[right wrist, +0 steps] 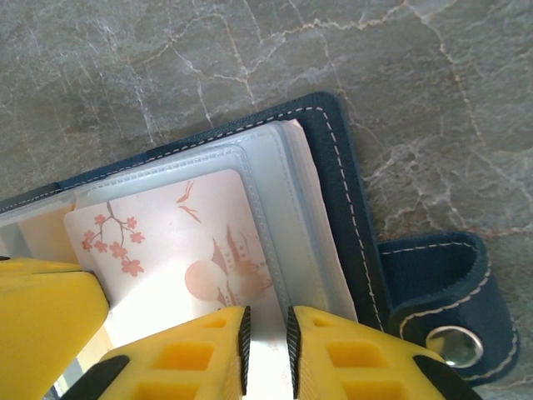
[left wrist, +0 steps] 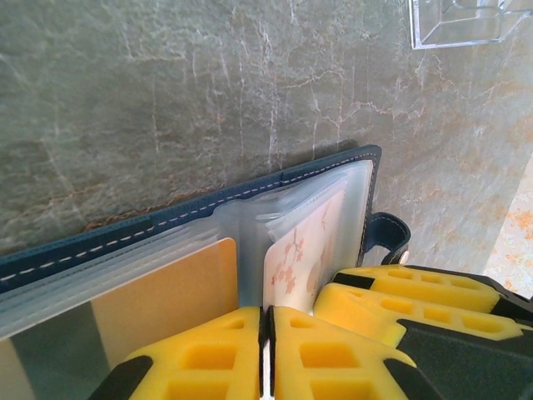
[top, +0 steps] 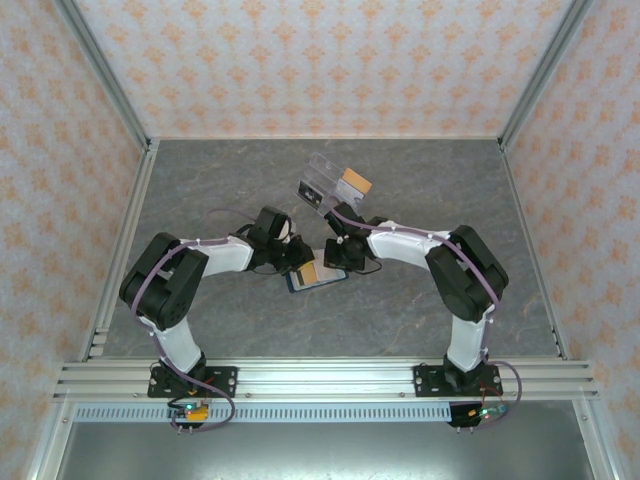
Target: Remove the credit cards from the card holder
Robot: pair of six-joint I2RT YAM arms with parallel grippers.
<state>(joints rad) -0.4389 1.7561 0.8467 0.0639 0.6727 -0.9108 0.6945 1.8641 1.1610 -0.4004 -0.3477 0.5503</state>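
Two grippers meet over the open navy card holder (top: 318,276) at mid-table, and their bodies hide most of it from above. Left gripper (left wrist: 266,354): pads pressed nearly together at a clear sleeve's edge. Right gripper (right wrist: 266,346): narrow gap over the blossom-printed whitish card (right wrist: 166,250); whether it pinches cannot be told. Orange-tan card (left wrist: 166,292): sleeved, cut off below. Grey table (top: 450,190) lies open around; clear acrylic box (top: 325,185) behind.

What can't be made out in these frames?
- Right wrist: whether the right hand grips the blossom card; bottom edge cuts the contact off.
- Left wrist: what the left hand pinches; its own pads hide it.
- Top: card holder, mostly under both hands; card count unreadable.
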